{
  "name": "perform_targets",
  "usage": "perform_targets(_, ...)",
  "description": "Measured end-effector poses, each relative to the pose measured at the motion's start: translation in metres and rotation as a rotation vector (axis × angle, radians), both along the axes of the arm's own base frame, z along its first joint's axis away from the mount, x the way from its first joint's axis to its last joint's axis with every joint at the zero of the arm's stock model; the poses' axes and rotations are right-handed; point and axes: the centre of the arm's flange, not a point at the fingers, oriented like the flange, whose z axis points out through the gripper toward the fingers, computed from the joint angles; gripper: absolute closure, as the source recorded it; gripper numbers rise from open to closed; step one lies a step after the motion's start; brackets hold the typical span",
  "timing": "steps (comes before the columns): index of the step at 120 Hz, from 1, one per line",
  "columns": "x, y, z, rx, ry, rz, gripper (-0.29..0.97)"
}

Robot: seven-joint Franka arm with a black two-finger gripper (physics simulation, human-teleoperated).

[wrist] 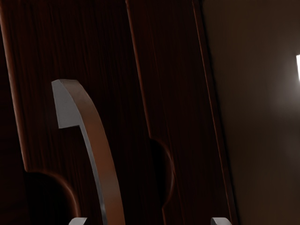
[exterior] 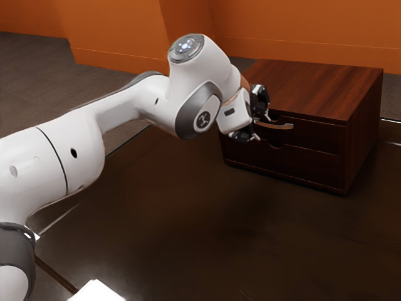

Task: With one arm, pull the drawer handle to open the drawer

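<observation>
A dark wooden two-drawer cabinet [exterior: 326,88] is set on the dark table [exterior: 188,244], towards the exterior view's right, with an orange wall [exterior: 301,25] behind it. A curved silver drawer handle [exterior: 280,125] is mounted on the front of the upper drawer [exterior: 316,133]. Below it, the lower drawer [exterior: 310,162] is marked by a rounded cutout at its top edge. The white arm [exterior: 125,119] is stretched in from the exterior view's left, and the black gripper [exterior: 259,119] is held at the handle's near end, close against the upper drawer's front. In the wrist view the handle [wrist: 93,140] is seen running between the two fingertips [wrist: 220,221], which are spread wide, so the handle is not clamped. Whether the upper drawer has been drawn out at all cannot be told
</observation>
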Motion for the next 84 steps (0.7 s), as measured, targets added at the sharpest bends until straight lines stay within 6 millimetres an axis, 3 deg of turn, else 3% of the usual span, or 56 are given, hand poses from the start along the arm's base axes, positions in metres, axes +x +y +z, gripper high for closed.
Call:
perform_targets(44,0.008,-0.013,-0.024,-0.017,0.014,-0.020,0.28)
perform_targets(57,0.008,-0.016,-0.031,-0.028,0.021,-0.020,0.16)
perform_targets(67,0.008,-0.016,-0.033,-0.031,0.021,-0.018,0.15)
perform_targets(78,0.004,-0.015,-0.044,-0.030,0.045,-0.013,-0.08)
perform_targets(84,-0.001,-0.015,-0.048,-0.029,0.060,-0.013,0.01)
